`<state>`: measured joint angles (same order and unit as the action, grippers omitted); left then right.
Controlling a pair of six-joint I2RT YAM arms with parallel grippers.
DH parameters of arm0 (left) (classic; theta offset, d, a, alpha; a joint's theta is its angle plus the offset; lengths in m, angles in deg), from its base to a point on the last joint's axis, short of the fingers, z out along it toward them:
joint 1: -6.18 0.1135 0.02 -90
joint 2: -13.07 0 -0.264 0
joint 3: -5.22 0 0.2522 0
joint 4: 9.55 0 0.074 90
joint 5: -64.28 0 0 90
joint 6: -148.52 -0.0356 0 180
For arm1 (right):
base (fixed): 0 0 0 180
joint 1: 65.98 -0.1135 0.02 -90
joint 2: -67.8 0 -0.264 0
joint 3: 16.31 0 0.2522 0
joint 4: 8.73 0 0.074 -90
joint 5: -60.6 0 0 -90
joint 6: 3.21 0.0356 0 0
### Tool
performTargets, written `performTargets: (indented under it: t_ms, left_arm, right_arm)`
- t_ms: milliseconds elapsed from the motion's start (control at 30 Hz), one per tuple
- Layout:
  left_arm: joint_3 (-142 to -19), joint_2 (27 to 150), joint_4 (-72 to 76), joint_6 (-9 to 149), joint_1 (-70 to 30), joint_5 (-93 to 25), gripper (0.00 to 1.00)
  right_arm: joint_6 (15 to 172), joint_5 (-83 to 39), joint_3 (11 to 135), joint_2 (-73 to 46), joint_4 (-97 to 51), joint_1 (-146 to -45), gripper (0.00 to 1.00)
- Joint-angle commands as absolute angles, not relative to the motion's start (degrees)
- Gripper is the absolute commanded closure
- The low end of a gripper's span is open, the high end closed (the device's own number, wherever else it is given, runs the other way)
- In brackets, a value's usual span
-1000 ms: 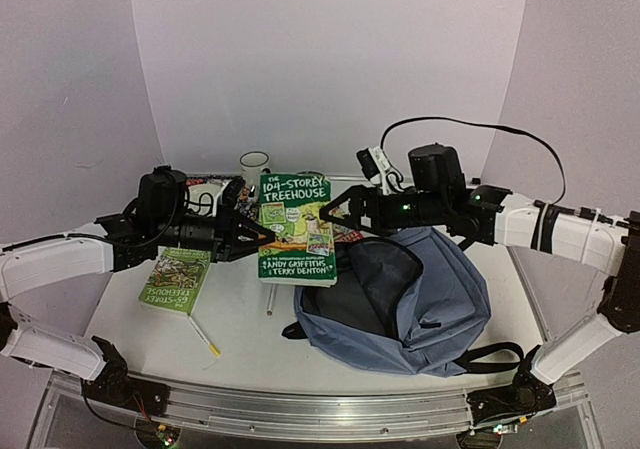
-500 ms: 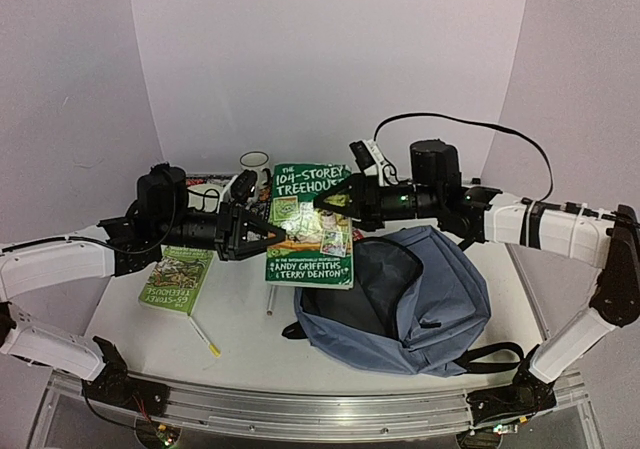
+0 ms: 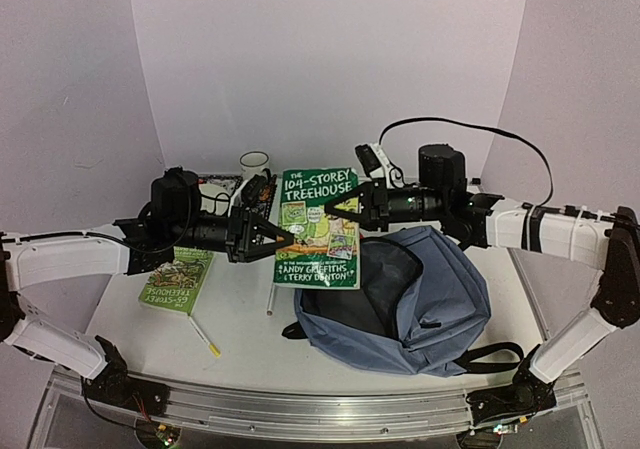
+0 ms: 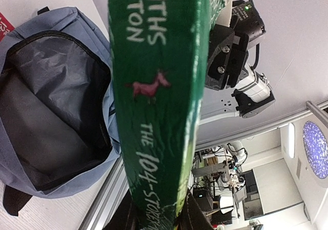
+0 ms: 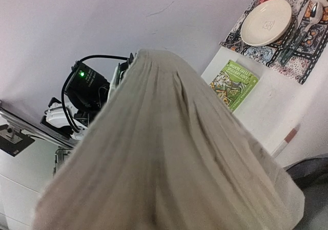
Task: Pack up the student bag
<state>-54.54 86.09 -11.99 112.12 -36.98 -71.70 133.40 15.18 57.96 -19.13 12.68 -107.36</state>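
The student bag (image 3: pixel 440 299) lies at the right of the table, grey-blue, with its main compartment open and dark inside (image 4: pixel 51 102). A green book (image 3: pixel 318 224), "The 104-Storey Treehouse", is held upright in the air just left of the bag's opening. My left gripper (image 3: pixel 275 237) is shut on the book's left edge, its jaws clamping the spine (image 4: pixel 164 214). My right gripper (image 3: pixel 328 209) grips the book's right edge. In the right wrist view the book's page edge (image 5: pixel 169 153) fills the picture and hides the jaws.
A second green book (image 3: pixel 178 279) lies flat at the left, also in the right wrist view (image 5: pixel 233 84). A pencil (image 3: pixel 205 337) lies near the front. A mug (image 3: pixel 254 162) and a patterned placemat (image 5: pixel 302 61) with a plate (image 5: pixel 266 22) sit at the back.
The book has moved right, towards the bag, and tilted. My right gripper has closed on its right edge. My left arm has followed, still holding it.
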Motion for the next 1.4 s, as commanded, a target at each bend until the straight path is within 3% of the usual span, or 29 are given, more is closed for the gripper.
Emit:
performTargets:
  t_ms: [0,100,267,367,633,967,1100,1200,1367]
  left_arm:
    - [-54.7,86.0,-17.3,111.7,-36.7,-71.2,0.93]
    - [-53.4,86.1,-17.2,113.8,-36.5,-67.1,0.76]
    - [-50.8,85.1,-17.3,118.9,-37.3,-58.2,0.37]
    - [-49.7,83.9,-17.5,121.8,-39.0,-52.4,0.21]
    - [-42.8,82.2,-28.1,132.9,-44.9,-39.9,0.04]
    - [-41.3,87.7,-43.3,136.5,-50.6,-34.3,0.0]
    - [-43.3,90.8,-46.5,136.1,-51.7,-34.7,0.04]
    - [-43.6,92.7,-50.2,136.1,-52.7,-34.8,0.16]
    - [-42.3,94.6,-57.4,135.9,-53.7,-34.3,0.5]
  right_arm:
    - [134.7,14.7,57.1,-14.3,18.3,-107.3,1.0]
    - [136.3,10.2,55.5,-12.5,19.5,-107.3,1.0]
    - [140.0,1.7,51.9,-9.3,23.0,-107.5,1.0]
    - [143.2,-4.9,49.1,-7.9,26.3,-108.1,1.0]
    - [152.2,-19.6,42.5,-7.1,39.3,-111.8,1.0]
    - [155.1,-32.2,40.4,-8.4,48.1,-117.7,1.0]
    - [156.0,-34.5,39.9,-9.3,50.0,-119.0,1.0]
    - [156.8,-35.9,38.8,-10.0,51.9,-119.4,1.0]
    - [157.5,-36.2,38.0,-11.0,52.2,-119.6,1.0]
